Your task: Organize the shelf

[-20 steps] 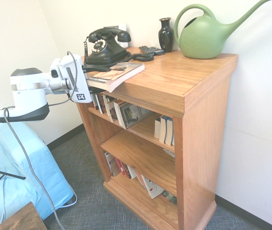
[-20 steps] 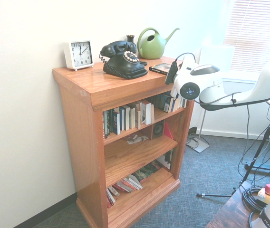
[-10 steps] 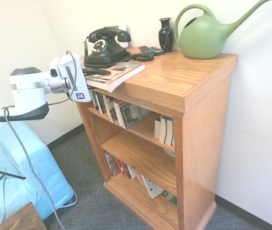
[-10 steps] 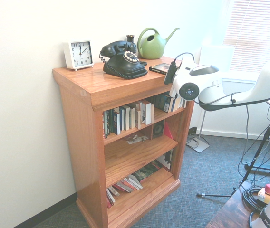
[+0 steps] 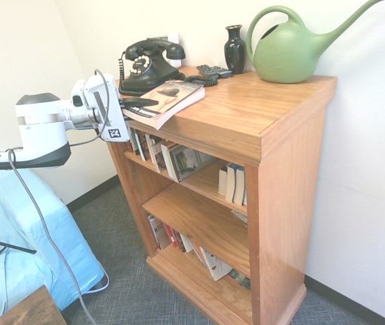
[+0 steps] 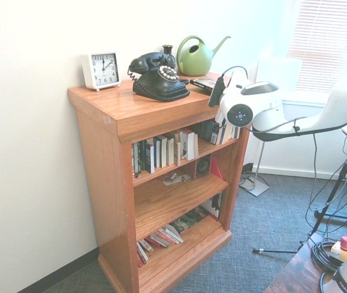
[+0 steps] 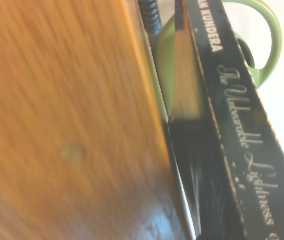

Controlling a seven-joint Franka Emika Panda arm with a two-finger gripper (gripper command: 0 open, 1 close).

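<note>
The shelf point(image 5: 247, 108) is an orange-brown bookcase with three open tiers, also seen in the second exterior view point(image 6: 118, 104). A paperback book point(image 5: 169, 98) lies on its top at the corner nearest the arm, its near end tilted up off the wood. My gripper point(image 5: 142, 105) reaches in level from the side and is shut on that end of the book. In the second exterior view the gripper point(image 6: 213, 91) sits at the top's right front corner, with the book point(image 6: 201, 83) behind it. The wrist view shows the book's black spine point(image 7: 232, 125) beside the wooden top point(image 7: 57, 125).
A black rotary telephone point(image 5: 148, 64), a small remote point(image 5: 213, 70), a dark vase point(image 5: 234, 47) and a green watering can point(image 5: 291, 51) stand on the top; a white clock point(image 6: 101, 69) sits at its far end. Books fill parts of the tiers. A blue-covered surface point(image 5: 16, 237) lies below the arm.
The fingers have shut on the book's near end. That end has risen off the shelf top, and the wrist has moved slightly up.
</note>
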